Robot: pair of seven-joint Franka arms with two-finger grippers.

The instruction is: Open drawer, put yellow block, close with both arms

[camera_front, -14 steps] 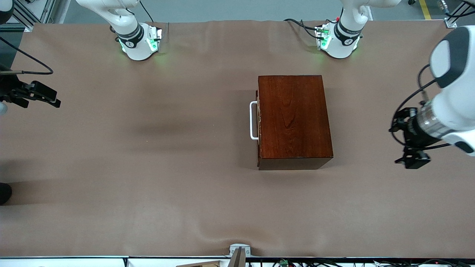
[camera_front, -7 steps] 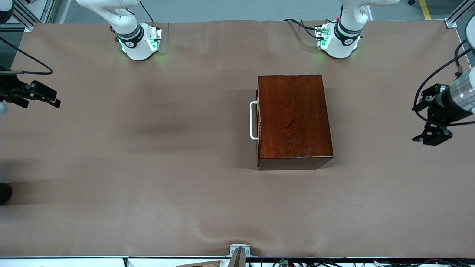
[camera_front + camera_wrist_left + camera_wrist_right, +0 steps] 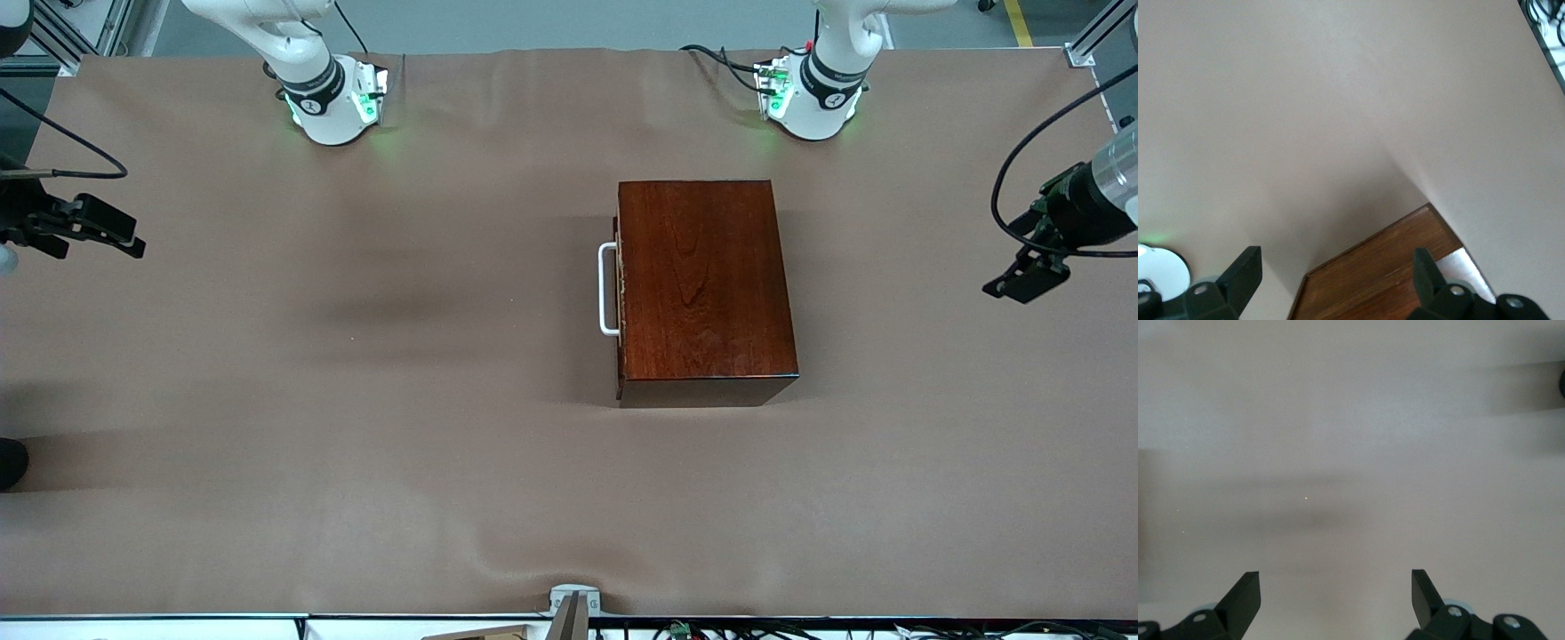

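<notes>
The glossy mahogany rectangular box (image 3: 704, 292) sits right of centre in the front view on the brown desk (image 3: 356, 400), its drawer (image 3: 620, 293) shut. The box looks heavy and slick, so take the rigid white U-shaped bar handle (image 3: 606, 289) (the yellow block isn't visible). The left gripper (image 3: 1022, 278), fingers apart, hovers at the frame's right edge; the right gripper (image 3: 98, 229), also spread, waits at the left edge.

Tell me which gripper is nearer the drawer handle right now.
Left. The left gripper hangs over the table's left-arm end, past the box. The right gripper sits over the right-arm end, farther from the drawer handle.
</notes>
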